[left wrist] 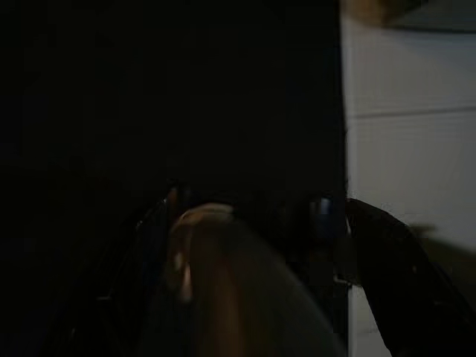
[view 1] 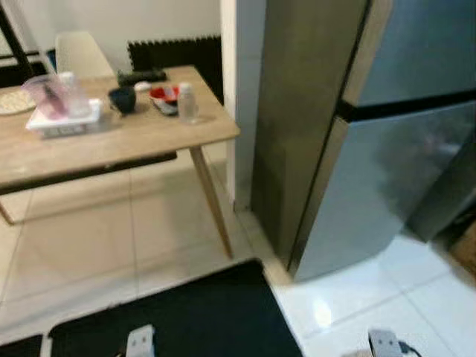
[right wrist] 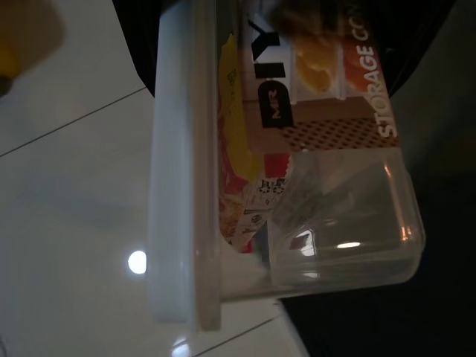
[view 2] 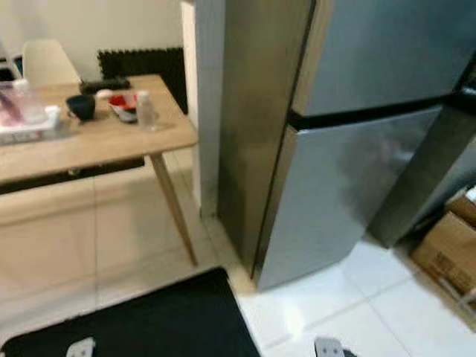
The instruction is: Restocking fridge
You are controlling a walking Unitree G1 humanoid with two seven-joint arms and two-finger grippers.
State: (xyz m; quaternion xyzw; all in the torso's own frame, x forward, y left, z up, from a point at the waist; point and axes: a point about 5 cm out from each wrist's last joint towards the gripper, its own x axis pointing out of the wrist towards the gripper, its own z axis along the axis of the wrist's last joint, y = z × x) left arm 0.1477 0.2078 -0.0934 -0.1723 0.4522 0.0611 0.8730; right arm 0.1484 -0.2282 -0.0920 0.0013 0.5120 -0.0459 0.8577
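A clear container point(right wrist: 297, 186) is being gripped by the right pincer point(right wrist: 327, 44), ready for the closed fridge point(view 1: 372, 149). The left pincer's point(left wrist: 260, 245) state cannot be told.

Head views soft, motion blur all over, worktop point(view 1: 134, 137) items smeared. Even indoor light; glare spot on white floor tiles point(view 1: 322, 312), dull sheen on fridge point(view 2: 349, 193) door. L wrist view near black. R wrist view fairly well lit, close-up sharp.

Pale tiled floor point(view 1: 111, 245); a wooden table point(view 1: 134, 137) stands far left, black mat point(view 1: 186, 320) near, cardboard box point(view 2: 446, 249) right.
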